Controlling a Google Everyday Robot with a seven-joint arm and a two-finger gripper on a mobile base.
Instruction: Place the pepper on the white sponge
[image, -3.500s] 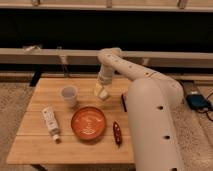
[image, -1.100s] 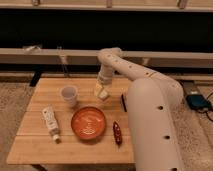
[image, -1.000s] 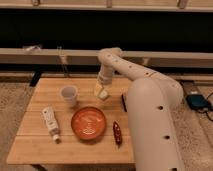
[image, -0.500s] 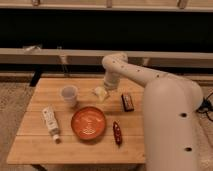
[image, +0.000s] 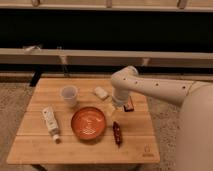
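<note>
The gripper (image: 113, 107) hangs between the white sponge (image: 101, 92) and the pepper (image: 117, 133) lying ungrasped on the bench (image: 35, 145), probably lining up a pickup; it is parted.

The tool (image: 112, 108) hangs low at the centre of the desk (image: 35, 147), just off the upper right rim of the plate (image: 88, 123). Its arm (image: 150, 87) bars the way in from the right of the frame. The sponge (image: 101, 92) lies just up and left of the tool, with a bare gap between it and the cup (image: 69, 94) further left. The pepper (image: 117, 133) lies below the tool, just beside the plate's lower right rim, with bare wood on its right. A dark block (image: 130, 104) sits close by the arm's right side. The tube (image: 50, 122) takes the left side. The desk's lower strip and upper left corner lie bare.
</note>
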